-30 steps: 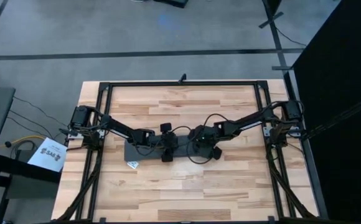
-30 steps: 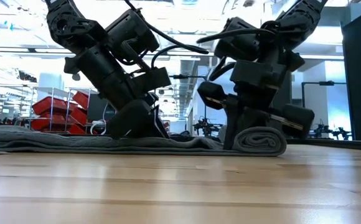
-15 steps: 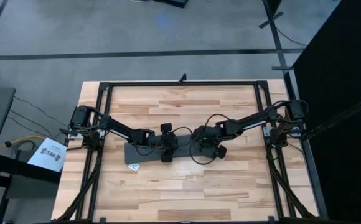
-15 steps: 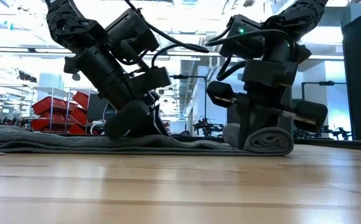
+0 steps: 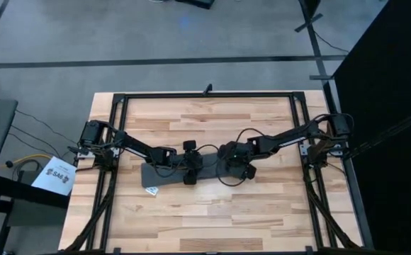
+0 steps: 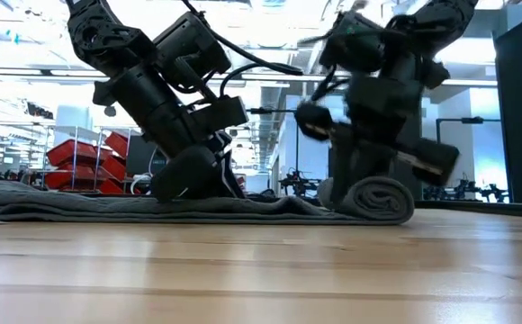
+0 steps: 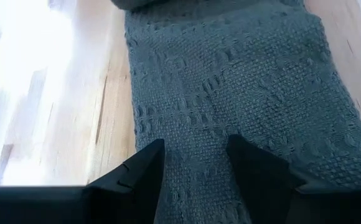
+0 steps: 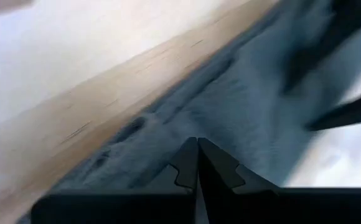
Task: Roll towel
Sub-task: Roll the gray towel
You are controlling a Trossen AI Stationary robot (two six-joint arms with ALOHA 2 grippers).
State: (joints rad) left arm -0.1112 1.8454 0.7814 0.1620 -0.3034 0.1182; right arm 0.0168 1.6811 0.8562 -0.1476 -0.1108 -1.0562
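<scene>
Mid-roll: closed right gripper point(image 5: 235, 167) beside the towel point(image 5: 164, 174) roll; open left gripper point(image 7: 196, 163) pins flat cloth. Next: roll onward.

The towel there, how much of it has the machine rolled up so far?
Only one end of the towel is done: a short, tight roll lies under the right gripper, whose fingers are shut. In hand: that gripper works at the roll while the left gripper, fingers open, presses on the flat part. Left to do: the long flat stretch running to the white tag.
</scene>
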